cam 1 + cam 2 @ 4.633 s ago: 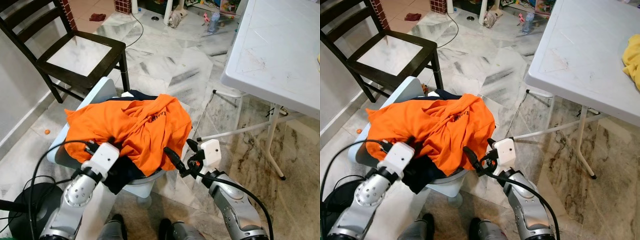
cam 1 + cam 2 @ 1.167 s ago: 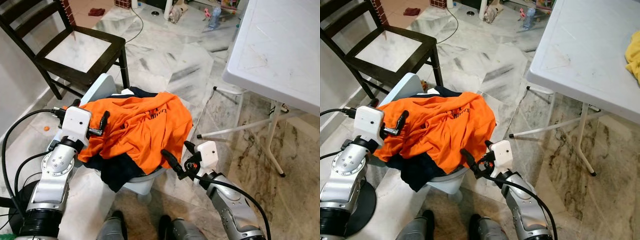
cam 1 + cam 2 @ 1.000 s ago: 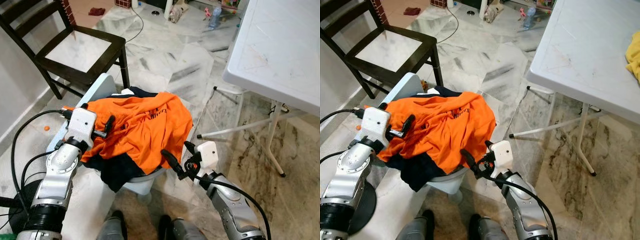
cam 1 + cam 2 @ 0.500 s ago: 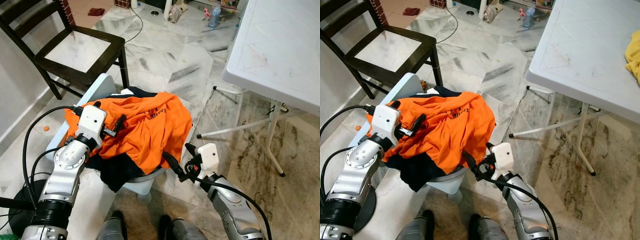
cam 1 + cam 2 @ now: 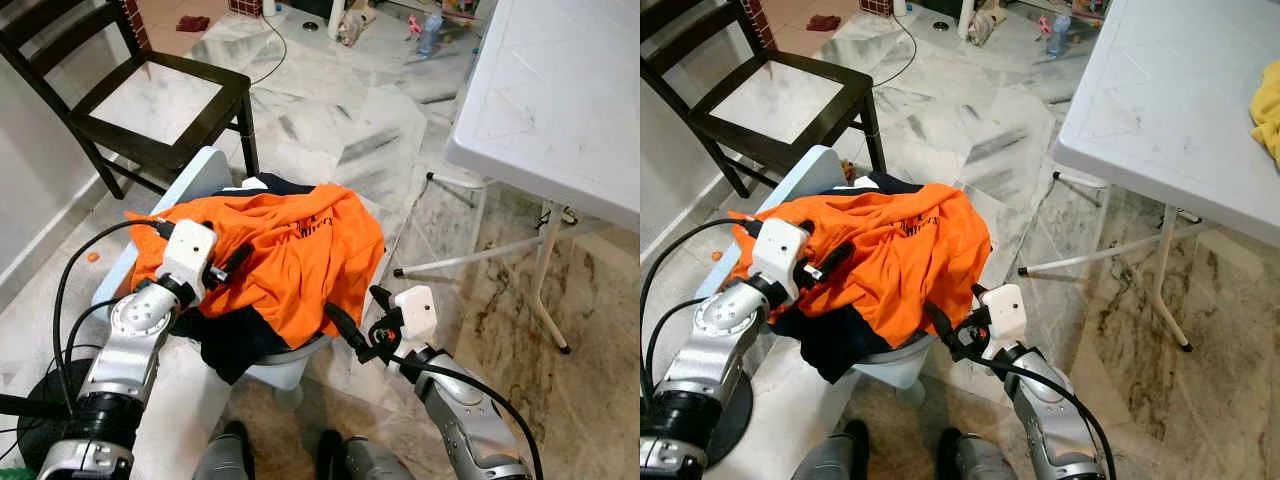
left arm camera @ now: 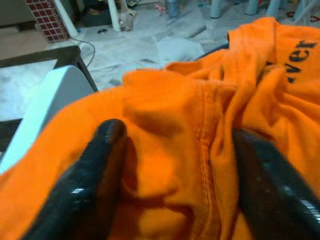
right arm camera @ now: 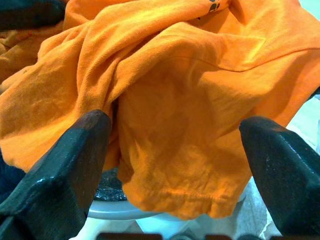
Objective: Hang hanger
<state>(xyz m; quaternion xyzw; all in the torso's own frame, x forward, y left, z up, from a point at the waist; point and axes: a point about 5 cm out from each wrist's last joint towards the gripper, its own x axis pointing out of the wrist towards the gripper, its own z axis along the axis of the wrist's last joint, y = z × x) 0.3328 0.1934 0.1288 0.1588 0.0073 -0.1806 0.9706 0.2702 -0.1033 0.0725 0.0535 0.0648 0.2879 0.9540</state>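
An orange shirt (image 5: pixel 290 260) lies crumpled over a dark navy garment (image 5: pixel 235 345) on a pale blue plastic seat (image 5: pixel 200 175). My left gripper (image 5: pixel 238 258) rests on the shirt's left half. In the left wrist view its open gripper (image 6: pixel 177 131) straddles a raised fold of orange cloth, one finger (image 6: pixel 100 165) on each side. My right gripper (image 5: pixel 355 308) hovers at the shirt's hanging lower right hem. It is open, and in the right wrist view the gripper (image 7: pixel 175 122) faces the hem with its fingers (image 7: pixel 65 165) spread wide on either side of the cloth.
A black wooden chair (image 5: pixel 150 110) stands behind the seat on the left. A white folding table (image 5: pixel 560 100) fills the right side, with a yellow cloth (image 5: pixel 1268 110) on it. A black round base (image 5: pixel 40 410) and cables lie on the marble floor at lower left.
My left gripper has moved from the shirt's left edge rightward onto the cloth. The right arm has barely shifted.
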